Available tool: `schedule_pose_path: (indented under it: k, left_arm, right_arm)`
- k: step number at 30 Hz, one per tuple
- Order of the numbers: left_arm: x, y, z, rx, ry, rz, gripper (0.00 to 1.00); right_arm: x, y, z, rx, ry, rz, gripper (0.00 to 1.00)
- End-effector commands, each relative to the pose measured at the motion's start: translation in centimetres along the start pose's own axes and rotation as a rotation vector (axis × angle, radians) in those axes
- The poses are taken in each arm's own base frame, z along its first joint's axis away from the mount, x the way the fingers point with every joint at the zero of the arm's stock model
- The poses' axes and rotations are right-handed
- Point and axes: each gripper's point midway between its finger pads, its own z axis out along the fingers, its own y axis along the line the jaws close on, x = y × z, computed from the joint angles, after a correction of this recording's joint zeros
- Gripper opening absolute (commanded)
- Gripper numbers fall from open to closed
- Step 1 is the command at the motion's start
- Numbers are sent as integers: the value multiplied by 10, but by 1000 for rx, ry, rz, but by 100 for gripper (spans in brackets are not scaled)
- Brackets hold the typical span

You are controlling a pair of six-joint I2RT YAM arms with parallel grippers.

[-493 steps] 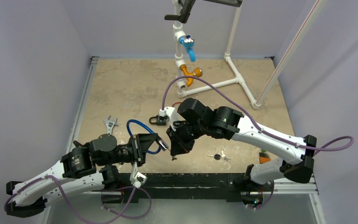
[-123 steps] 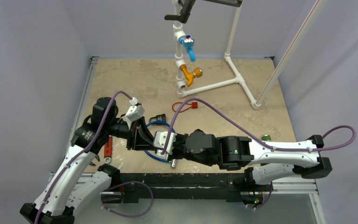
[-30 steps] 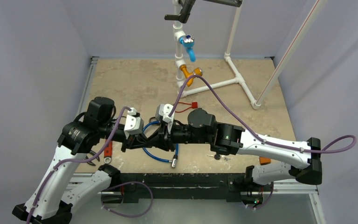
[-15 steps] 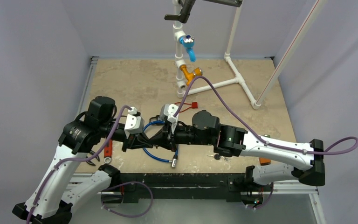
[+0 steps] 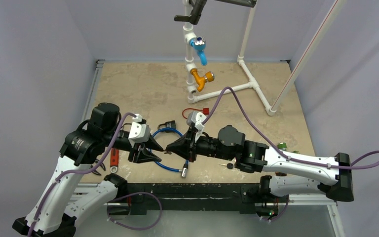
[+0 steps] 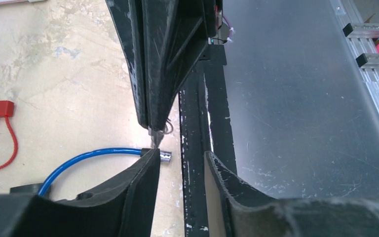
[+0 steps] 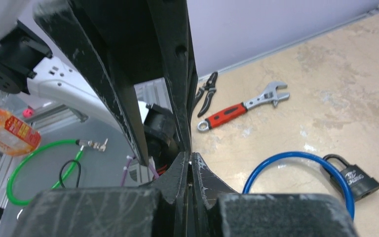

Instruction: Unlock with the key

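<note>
Poking out from the very tips of the right gripper [image 6: 153,129] is a small sliver of bright metal with a thin wire ring beside it, which looks like the key [image 6: 154,138]. It is too small to make out its teeth. The right gripper's jaws are pressed flat together on it, with no gap showing in the right wrist view.

The key hangs just off the tip of one finger of the left gripper [image 6: 180,155], outside that gripper's gap rather than in it. The left jaws stand spread with nothing between them. From above, the two grippers meet nose to nose over the near part of the table [image 5: 143,94], the left gripper [image 5: 161,148] pointing right and the right gripper [image 5: 170,147] pointing left.

Under the key lies the loop of the blue cable [image 6: 86,159], whose metal end is off to the right, nearer the front edge of the table. The padlock [image 5: 168,125] lies flat at the far side of that loop, the cable lying across it, near the grippers but apart from the key and touched by neither.

Farther out are a red loop tag [image 5: 198,111], a red-handled wrench [image 7: 242,106] with pliers [image 7: 206,97] beside it, and a white pipe frame [image 5: 250,84] at the back.
</note>
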Motion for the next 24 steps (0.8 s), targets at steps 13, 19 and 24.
schedule_pose_path:
  k: [13, 19, 24]
  left_arm:
    - [-3, 31, 0, -151, -31, -13, 49]
    - [-9, 15, 4, -50, -72, -51, 29]
    - [-11, 3, 3, 3, -82, -51, 19]
  right_arm:
    - [-58, 17, -4, -58, -193, 21, 0]
    - [-63, 18, -1, -66, -223, 21, 0]
    - [-64, 19, 1, -71, -250, 28, 0]
